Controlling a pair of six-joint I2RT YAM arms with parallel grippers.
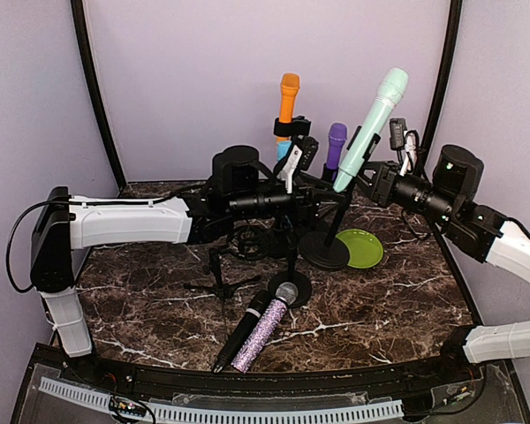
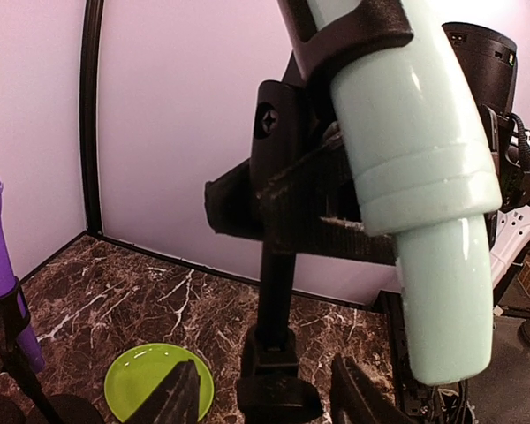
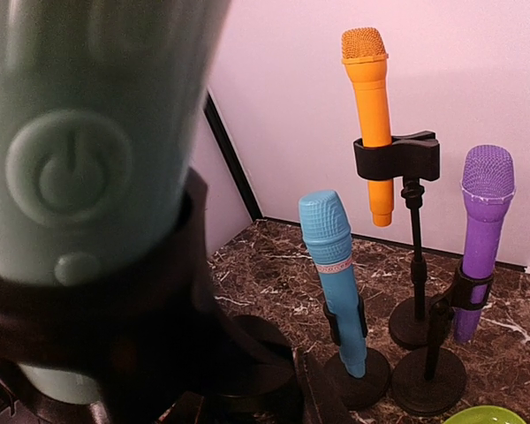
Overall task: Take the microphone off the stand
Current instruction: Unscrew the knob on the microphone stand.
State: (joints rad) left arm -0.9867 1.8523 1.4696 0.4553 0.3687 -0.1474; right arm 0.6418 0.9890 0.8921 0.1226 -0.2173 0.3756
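Top view: the mint microphone (image 1: 371,124) leans in its stand (image 1: 325,250), right of middle. The right tool (image 1: 367,175) is beside it; I cannot tell its grip.
Left wrist: the left tool (image 2: 265,364) is apart around the post (image 2: 274,283), so the stand could tip.
Right wrist: the clip (image 3: 115,327) hugs tight, so the microphone might stick.

Left arm (image 1: 132,221): stretched level from your left side toward centre.
Left gripper (image 2: 265,382): fingers (image 2: 181,397) spread apart, pointing to your right.
Right arm (image 1: 512,247): angles in from your right, wrist raised.
Right gripper (image 1: 368,177): you can't see its finger gap.
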